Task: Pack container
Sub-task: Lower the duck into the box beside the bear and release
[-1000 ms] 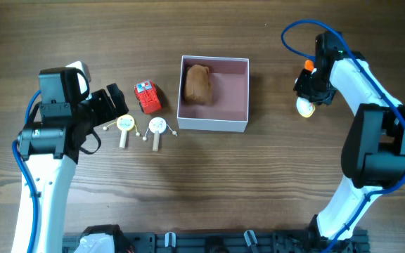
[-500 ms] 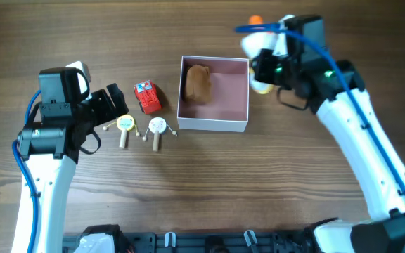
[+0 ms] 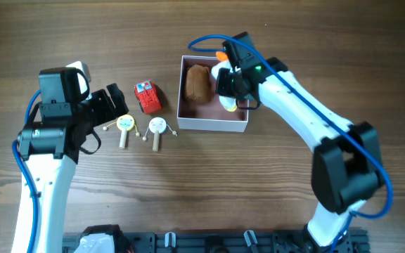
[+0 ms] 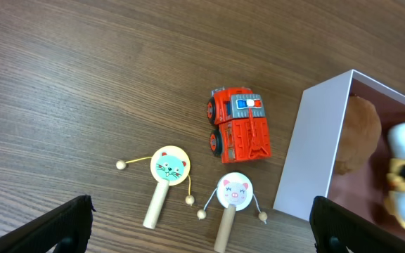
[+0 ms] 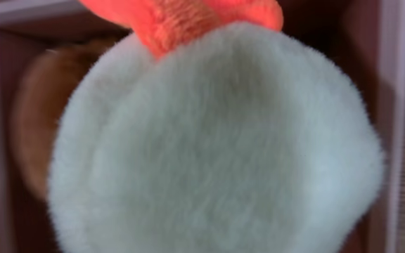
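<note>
The container [image 3: 213, 125], a shallow white box with a pink inside, sits at the table's middle. A brown plush [image 3: 197, 83] lies in its left half. My right gripper [image 3: 233, 84] is shut on a white plush toy with an orange top [image 3: 225, 98] and holds it over the container's right half. In the right wrist view the white plush [image 5: 216, 140] fills the frame and hides the fingers. The brown plush [image 5: 37, 126] and a container wall [image 5: 398, 105] show behind it. My left gripper [image 3: 111, 105] is open and empty, left of the toys. The left wrist view shows the container's wall [image 4: 308, 161].
A red toy truck [image 3: 147, 97] stands left of the container, also in the left wrist view [image 4: 239, 125]. Two wooden rattle drums lie below it: a cat-faced one [image 3: 125, 125] [image 4: 169, 166] and a pig-faced one [image 3: 157, 128] [image 4: 234, 193].
My right arm has carried the white plush from the far right of the table leftward to over the container. The left arm and the other toys have not moved.
</note>
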